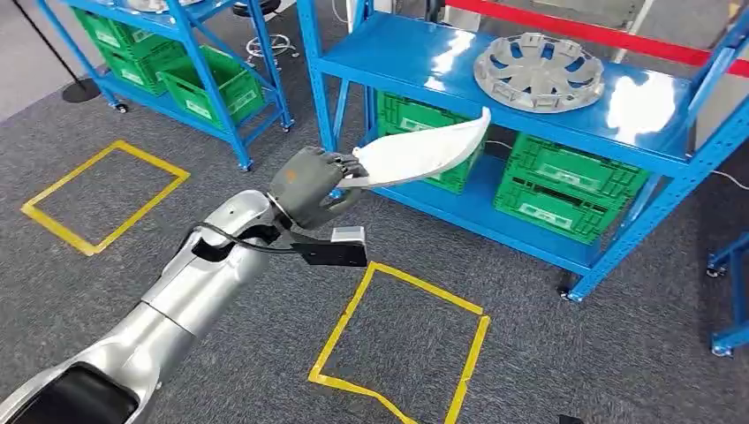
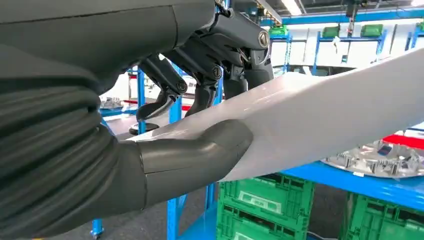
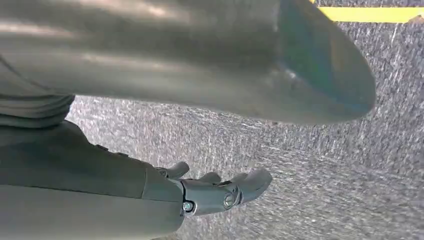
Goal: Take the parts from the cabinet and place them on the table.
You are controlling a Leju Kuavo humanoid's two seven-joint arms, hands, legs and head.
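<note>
We saw the big blue steel shelving cabinet [image 1: 530, 66] standing across the grey carpeted floor [image 1: 548, 353], with green plastic crates [image 1: 574, 185] on its lower shelf and a round silver ribbed wheel cover [image 1: 540, 71] lying on its top shelf. Nearer us, yellow tape squares [image 1: 402, 340] marked the carpet. Our silver left arm [image 1: 185, 300] reached toward the cabinet, and its grey left hand [image 1: 311, 187] gripped the long curved white plastic panel [image 1: 424, 150] at its near end, thumb under the panel and fingers [image 2: 200, 70] curled over its top face, the far end sticking out in the air in front of the shelf. No table showed in these views. We judged the panel light and fairly stiff but glossy, so likely to slip or swing when held at one end; a hold nearer its middle would steady it. Our right hand [image 3: 210, 192] hung over the carpet, fingers partly curled and holding nothing.
</note>
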